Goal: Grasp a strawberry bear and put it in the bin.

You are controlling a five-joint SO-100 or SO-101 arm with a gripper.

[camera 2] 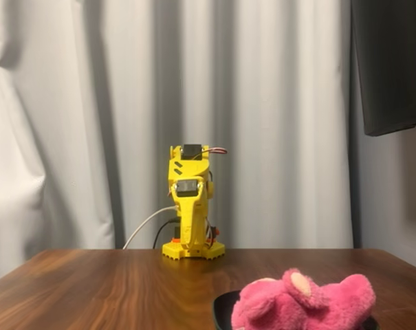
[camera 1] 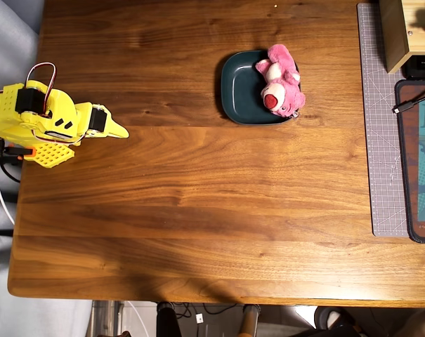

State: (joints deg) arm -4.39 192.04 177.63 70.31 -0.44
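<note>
Fluffy hot-pink plush bear [camera 1: 279,91] is lying in teal square dish [camera 1: 239,90], upper centre; soft, light, squeeze its body. Your yellow tool [camera 1: 117,130] is looking closed.

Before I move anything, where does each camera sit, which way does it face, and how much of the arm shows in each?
Overhead view: above the table, looking straight down; the folded yellow arm sits at the left edge, gripper pointing right toward the bin.
Fixed view: low at the table's far side, facing the arm head-on against the curtain.
Shared: both show the arm and the strawberry bear lying partly on the bin.
</note>
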